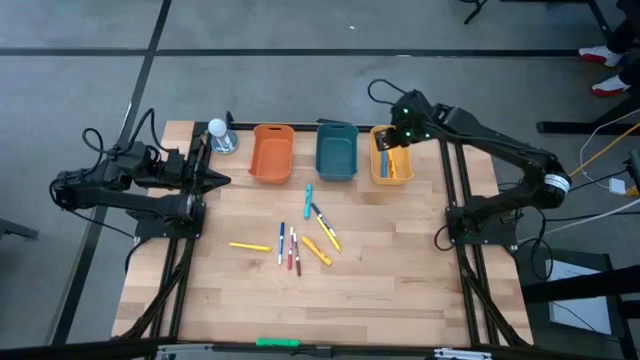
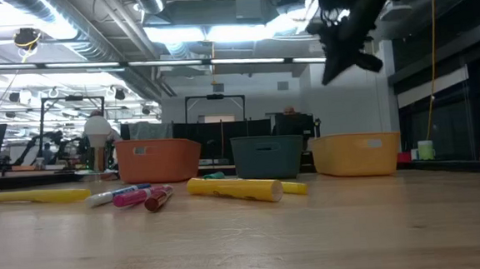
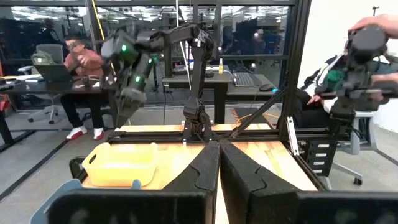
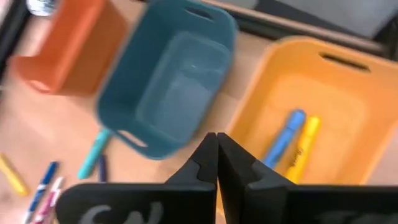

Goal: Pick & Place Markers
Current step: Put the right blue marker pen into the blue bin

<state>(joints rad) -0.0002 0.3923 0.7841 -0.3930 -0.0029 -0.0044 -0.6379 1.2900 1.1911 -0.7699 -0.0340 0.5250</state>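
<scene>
1. Three bins are seen in a row at the upper middle of the high view: an orange bin point(image 1: 271, 153), a teal bin point(image 1: 336, 152) and a yellow bin point(image 1: 391, 160).
2. The right gripper point(image 1: 392, 139) is held above the yellow bin, at the upper right of the high view; its fingers are pressed together with nothing between them, as shown in the right wrist view point(image 4: 216, 152).
3. Two markers, one blue point(image 4: 284, 137) and one yellow point(image 4: 303, 148), are seen lying side by side inside the yellow bin.
4. The remaining markers point(image 1: 296, 240) are scattered on the wooden table point(image 1: 400, 290) below the bins, in the centre of the high view; a yellow one point(image 1: 249, 245) lies furthest left, a teal one point(image 1: 308, 194) nearest the teal bin.
5. The left gripper point(image 1: 218, 181) is parked at the left edge of the table, its fingers closed and empty, well apart from the markers.
6. A bright green stick point(image 1: 277, 342) is seen at the bottom edge of the high view.
</scene>
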